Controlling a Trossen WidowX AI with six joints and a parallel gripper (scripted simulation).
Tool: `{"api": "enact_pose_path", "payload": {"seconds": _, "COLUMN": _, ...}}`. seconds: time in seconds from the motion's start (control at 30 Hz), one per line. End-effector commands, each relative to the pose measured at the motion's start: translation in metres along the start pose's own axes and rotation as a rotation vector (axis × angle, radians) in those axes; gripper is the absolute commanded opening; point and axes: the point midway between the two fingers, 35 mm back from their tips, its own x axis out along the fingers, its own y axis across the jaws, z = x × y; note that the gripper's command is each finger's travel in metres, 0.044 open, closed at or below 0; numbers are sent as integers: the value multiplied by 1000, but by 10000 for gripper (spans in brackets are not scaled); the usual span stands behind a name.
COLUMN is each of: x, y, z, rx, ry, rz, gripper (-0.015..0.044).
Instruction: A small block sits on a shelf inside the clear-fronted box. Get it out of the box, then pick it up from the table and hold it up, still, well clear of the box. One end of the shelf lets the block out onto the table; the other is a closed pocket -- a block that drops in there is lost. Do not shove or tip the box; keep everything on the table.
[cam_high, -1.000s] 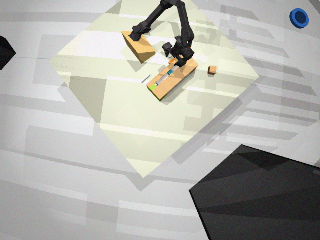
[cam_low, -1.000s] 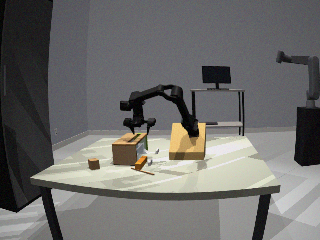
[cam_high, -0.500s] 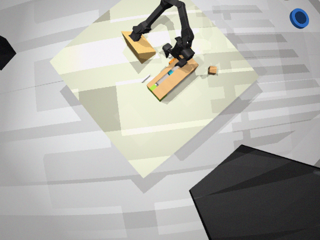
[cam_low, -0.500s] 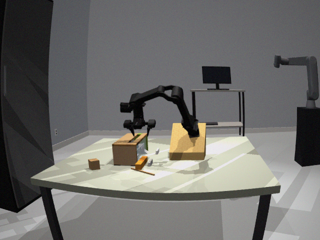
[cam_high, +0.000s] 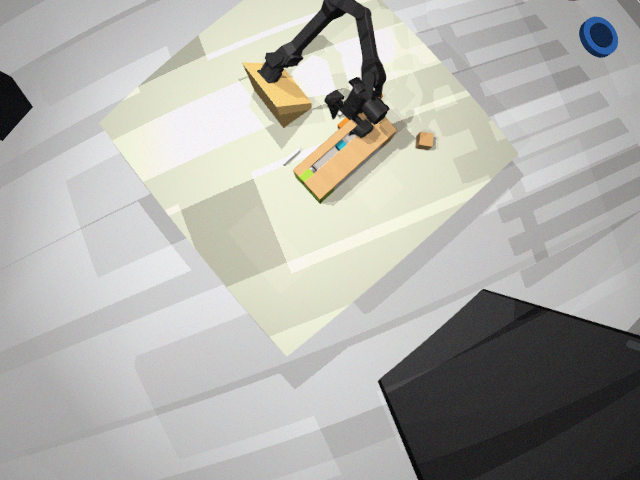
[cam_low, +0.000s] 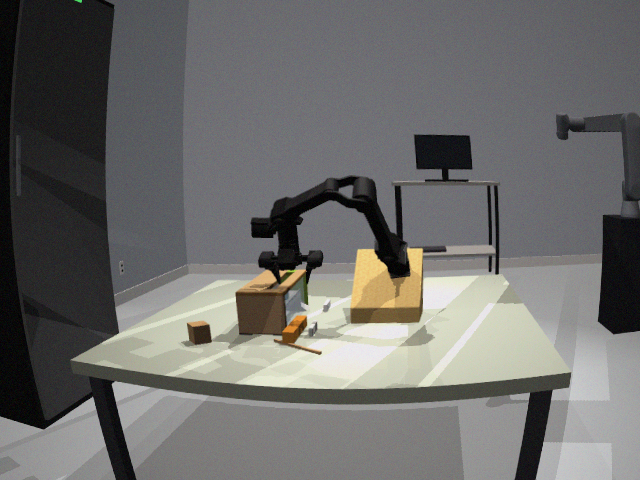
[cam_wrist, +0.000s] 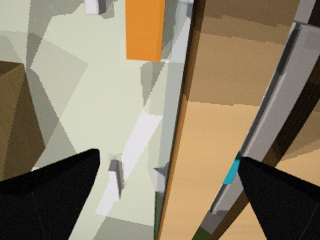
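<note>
Teal block (cam_high: 341, 145) is sitting on the shelf inside the box (cam_high: 356, 162), showing thru the long slot in the top, nearer the arm's end of the box than the green end (cam_high: 306, 174). Slot and shelf are running along the box's long axis, so the block is only free to slide 1 of 2 ways: toward green or back under the gripper (cam_high: 361, 126). Can't tell from here which end is the exit and which the pocket.

Gripper is hanging over the box's non-green end, fingers spread wide w/ nothing between them. In wrist view the block (cam_wrist: 232, 172) is lying just beside the right fingertip; the left finger is hanging off the box, over the table side. So the block is lying on the green-ward side of the gripper: a sweep along the slot would prob. be driving it toward green.

Orange bar (cam_high: 342, 122) is lying on the table near the box's front.
</note>
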Motion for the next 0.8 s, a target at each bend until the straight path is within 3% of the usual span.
{"api": "enact_pose_path", "payload": {"seconds": 0.0, "x": 9, "y": 2, "z": 1, "rx": 7, "ry": 4, "rz": 8, "gripper": 400}}
{"api": "enact_pose_path", "payload": {"seconds": 0.77, "x": 35, "y": 2, "z": 13, "rx": 0, "ry": -5, "rz": 0, "gripper": 400}}
